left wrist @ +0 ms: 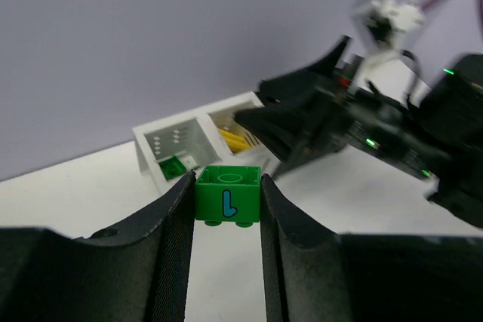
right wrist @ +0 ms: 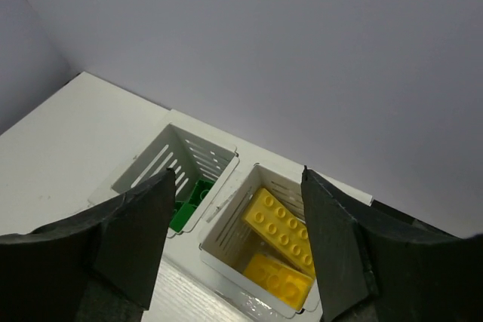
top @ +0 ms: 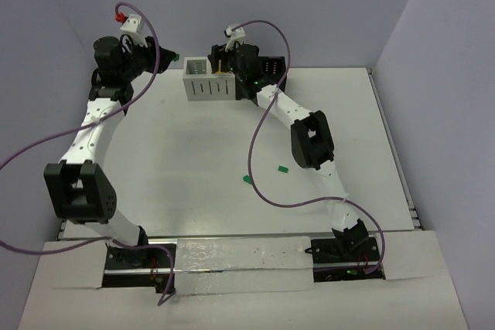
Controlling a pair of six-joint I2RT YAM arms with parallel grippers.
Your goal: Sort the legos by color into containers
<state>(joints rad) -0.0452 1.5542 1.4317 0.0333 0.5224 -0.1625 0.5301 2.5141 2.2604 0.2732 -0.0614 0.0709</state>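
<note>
My left gripper (left wrist: 226, 183) is shut on a green brick (left wrist: 228, 195) with a blue mark, held above the table just left of the white two-compartment bin (left wrist: 151, 157). In the top view the left gripper (top: 170, 58) is at the far left of the white bin (top: 207, 86). My right gripper (right wrist: 238, 240) is open and empty, hovering over the white bin (right wrist: 226, 162). Its left compartment holds green bricks (right wrist: 189, 200). Its right compartment holds yellow bricks (right wrist: 283, 225). The right gripper also shows in the top view (top: 220, 58).
The black bin (top: 271, 66) adjoins the white one on its right, mostly hidden by the right arm. Two small green bricks (top: 247, 179) (top: 282, 167) lie on the table mid-way. The right arm (left wrist: 362, 126) is close to my left gripper. Walls stand behind the bins.
</note>
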